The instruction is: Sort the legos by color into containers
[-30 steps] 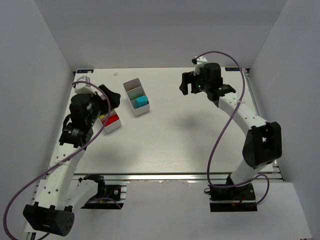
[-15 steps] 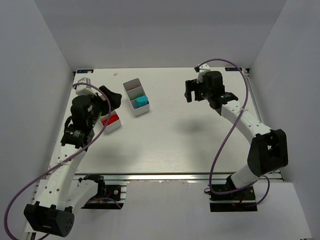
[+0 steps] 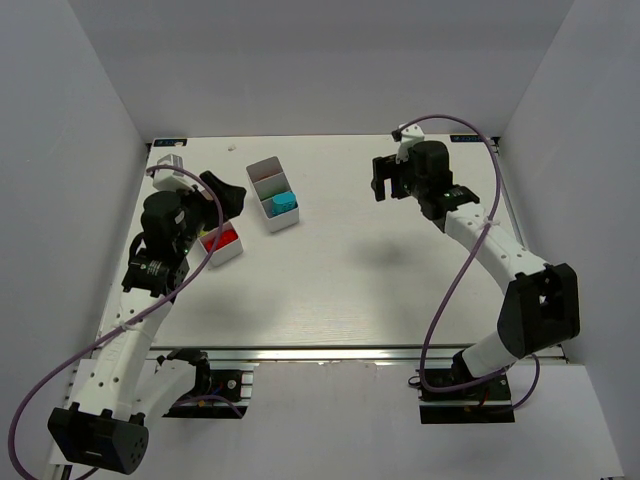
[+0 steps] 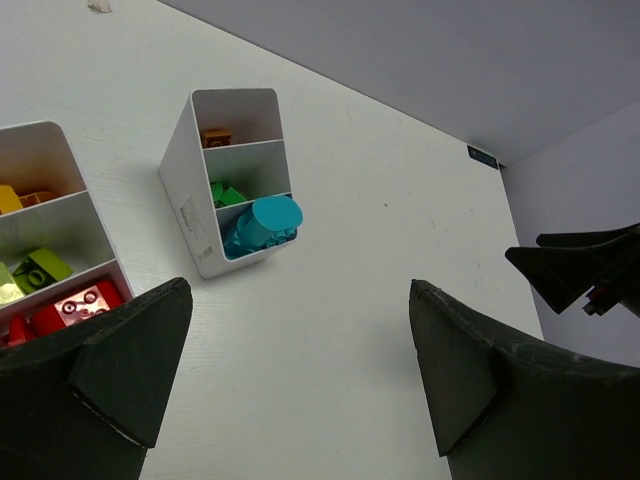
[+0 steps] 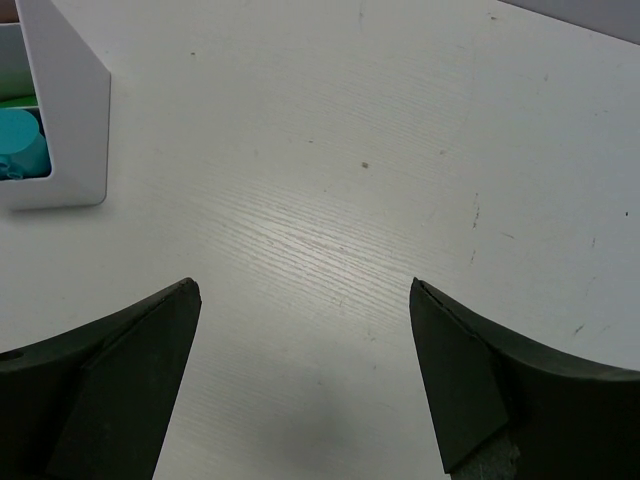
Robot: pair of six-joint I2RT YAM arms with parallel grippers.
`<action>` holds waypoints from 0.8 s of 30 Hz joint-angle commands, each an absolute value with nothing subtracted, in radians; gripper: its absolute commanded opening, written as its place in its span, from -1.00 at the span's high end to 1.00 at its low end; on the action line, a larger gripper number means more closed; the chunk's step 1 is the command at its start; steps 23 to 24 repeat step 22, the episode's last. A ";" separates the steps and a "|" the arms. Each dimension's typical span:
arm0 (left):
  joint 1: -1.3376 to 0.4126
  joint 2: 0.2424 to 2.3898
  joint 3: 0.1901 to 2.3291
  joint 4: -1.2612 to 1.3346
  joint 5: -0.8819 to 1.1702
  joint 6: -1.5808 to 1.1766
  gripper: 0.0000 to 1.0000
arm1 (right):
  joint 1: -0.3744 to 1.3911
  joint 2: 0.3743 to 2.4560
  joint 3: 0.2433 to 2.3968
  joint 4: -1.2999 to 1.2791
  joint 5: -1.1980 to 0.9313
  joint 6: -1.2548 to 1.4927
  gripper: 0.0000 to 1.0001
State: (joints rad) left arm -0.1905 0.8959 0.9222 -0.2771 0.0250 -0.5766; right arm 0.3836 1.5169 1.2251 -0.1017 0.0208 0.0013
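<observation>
Top view with both wrist views: over the last second the right gripper [image 3: 386,178] drifts a little toward four o'clock, back along its own arm, while the elbow swings out to the right edge of the table [image 3: 350,270]; its fingers stand released and wide with nothing between them, and the right wrist view shows only bare board beneath; the left gripper [image 3: 224,192] scarcely shifts, hanging at about ten o'clock of the table's centre just beside the bins, fingers likewise spread and empty; neither bin has moved; the centre bin [image 4: 185,190] holds a brown brick [image 4: 215,136] in its far compartment, green bricks [image 4: 228,192] in the middle one and teal pieces [image 4: 262,225] in the near one; the left bin [image 4: 30,127], just beside it toward eight o'clock, holds a yellow brick [image 4: 8,198] far, a lime brick [image 4: 38,268] in the middle and red bricks [image 4: 75,305] near; no loose lego shows on the open board in any view, though the strip under the left arm is hidden; judged from this, the colours are already separated and the right arm's retreat reads as a withdrawal, not a new reach
</observation>
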 commanded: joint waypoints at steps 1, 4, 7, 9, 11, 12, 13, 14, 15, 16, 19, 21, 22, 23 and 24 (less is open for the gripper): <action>-0.184 0.888 0.904 -0.241 0.046 -0.578 -0.96 | 0.383 1.473 1.206 -0.061 0.038 -0.031 -0.79; -0.184 0.881 0.900 -0.244 0.045 -0.578 -0.96 | 0.385 1.471 1.203 -0.060 0.038 -0.031 -0.79; -0.184 0.876 0.897 -0.248 0.040 -0.575 -0.96 | 0.384 1.473 1.204 -0.058 0.032 -0.029 -0.79; -0.184 0.871 0.897 -0.252 0.038 -0.574 -0.96 | 0.385 1.476 1.204 -0.060 0.028 -0.031 -0.79; -0.186 0.870 0.897 -0.253 0.038 -0.574 -0.96 | 0.385 1.473 1.204 -0.058 0.028 -0.034 -0.79; -0.186 0.868 0.899 -0.255 0.038 -0.572 -0.96 | 0.384 1.473 1.204 -0.057 0.028 -0.038 -0.79; -0.186 0.868 0.897 -0.255 0.037 -0.572 -0.96 | 0.383 1.471 1.203 -0.055 0.028 -0.041 -0.79; -0.184 0.867 0.899 -0.255 0.038 -0.571 -0.96 | 0.385 1.473 1.201 -0.054 0.028 -0.043 -0.79; -0.184 0.867 0.897 -0.255 0.038 -0.571 -0.96 | 0.384 1.470 1.201 -0.052 0.029 -0.046 -0.79; -0.186 0.868 0.897 -0.256 0.038 -0.571 -0.96 | 0.383 1.470 1.201 -0.052 0.031 -0.048 -0.79; -0.186 0.868 0.899 -0.255 0.038 -0.569 -0.96 | 0.385 1.471 1.198 -0.051 0.035 -0.048 -0.79; -0.184 0.870 0.897 -0.253 0.038 -0.569 -0.96 | 0.384 1.471 1.192 -0.041 0.054 -0.045 -0.78; -0.186 0.870 0.896 -0.250 0.038 -0.569 -0.96 | 0.382 1.470 1.190 -0.035 0.054 -0.048 -0.79; -0.186 0.870 0.896 -0.250 0.038 -0.569 -0.96 | 0.382 1.470 1.190 -0.035 0.054 -0.048 -0.79; -0.186 0.870 0.896 -0.250 0.038 -0.569 -0.96 | 0.382 1.470 1.190 -0.035 0.054 -0.048 -0.79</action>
